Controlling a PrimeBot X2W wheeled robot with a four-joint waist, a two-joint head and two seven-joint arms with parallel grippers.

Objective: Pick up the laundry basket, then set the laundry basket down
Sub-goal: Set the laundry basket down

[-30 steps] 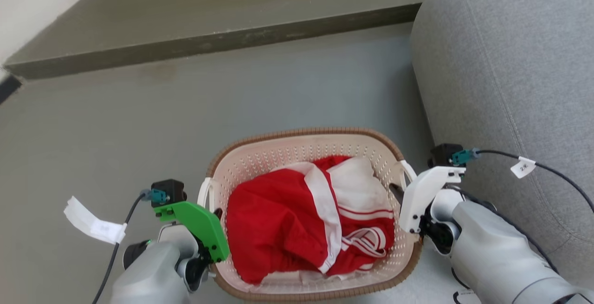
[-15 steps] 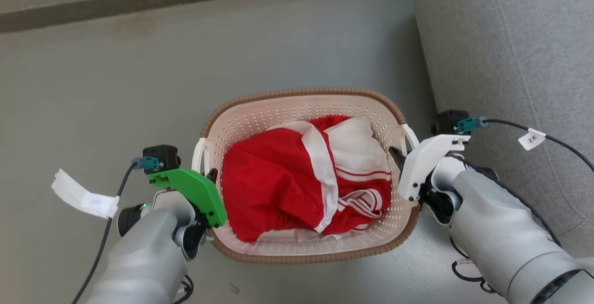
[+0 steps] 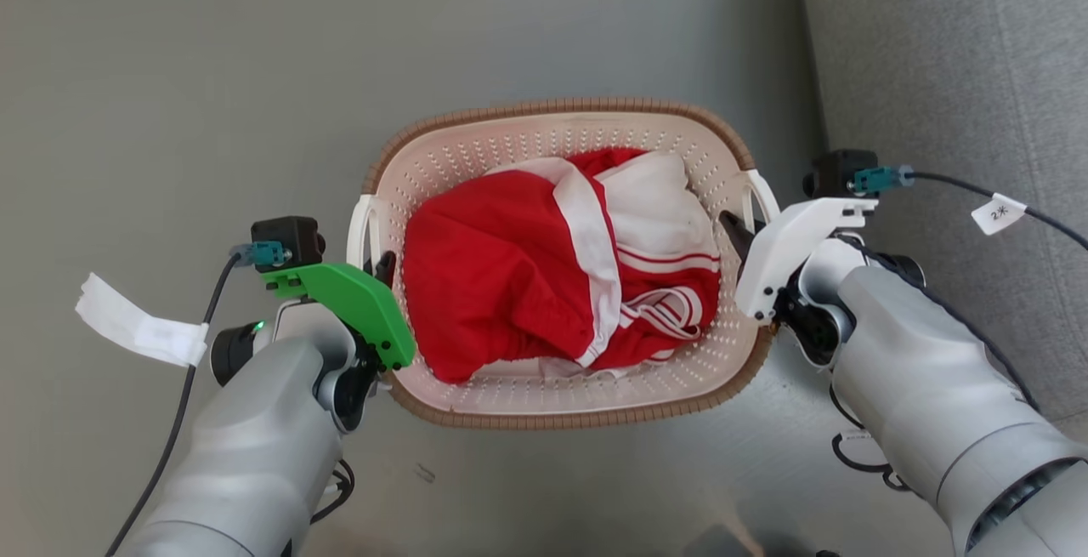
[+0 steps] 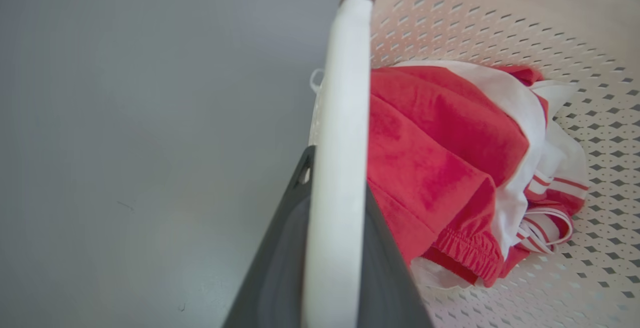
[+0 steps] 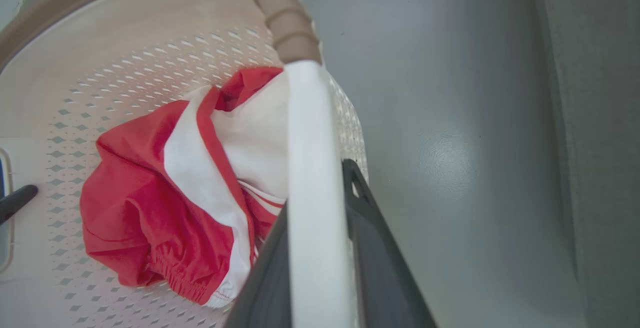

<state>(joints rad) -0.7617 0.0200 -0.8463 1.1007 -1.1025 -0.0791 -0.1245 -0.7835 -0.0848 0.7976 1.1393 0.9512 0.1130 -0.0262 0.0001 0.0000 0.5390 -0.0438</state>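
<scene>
The left gripper (image 4: 336, 183) has its two dark fingers pressed either side of the white loop handle (image 4: 341, 92) at the left end of the cream-white perforated plastic laundry basket (image 3: 510, 144) with a brown woven-look rim. The right gripper (image 5: 320, 188) pinches the matching handle (image 5: 306, 132) opposite. The basket is mid-frame in the head view, holding a crumpled red-and-white garment (image 3: 510, 276), over smooth grey floor (image 3: 170, 72), with a grey fabric sofa (image 3: 960, 64) at upper right.
</scene>
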